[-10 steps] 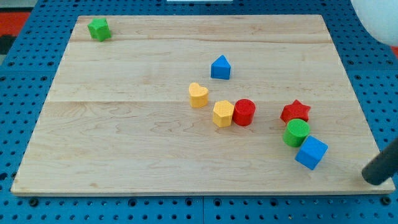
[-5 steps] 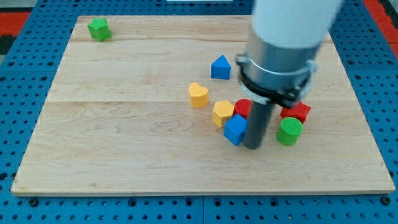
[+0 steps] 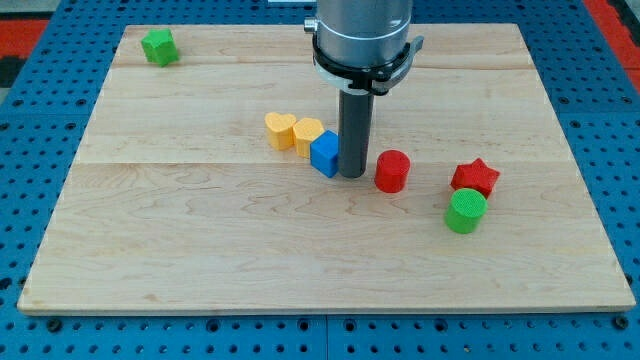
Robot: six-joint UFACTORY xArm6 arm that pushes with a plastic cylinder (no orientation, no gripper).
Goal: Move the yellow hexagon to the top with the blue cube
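The yellow hexagon (image 3: pixel 306 134) lies near the board's middle, touching the blue cube (image 3: pixel 325 154) on its lower right and a yellow heart (image 3: pixel 280 129) on its left. My tip (image 3: pixel 352 176) stands right against the blue cube's right side. The three blocks form a short row slanting up to the view's left. The blue triangular block seen before is hidden behind the arm.
A red cylinder (image 3: pixel 392 171) sits just right of my tip. A red star (image 3: pixel 475 178) and a green cylinder (image 3: pixel 466 211) lie further right. A green block (image 3: pixel 158 46) sits in the top left corner. The arm's body (image 3: pixel 360 40) covers the top middle.
My tip has moved up and to the left, pushing the blue cube, the yellow hexagon and the yellow heart up-left. The red cylinder is now clear to the tip's right.
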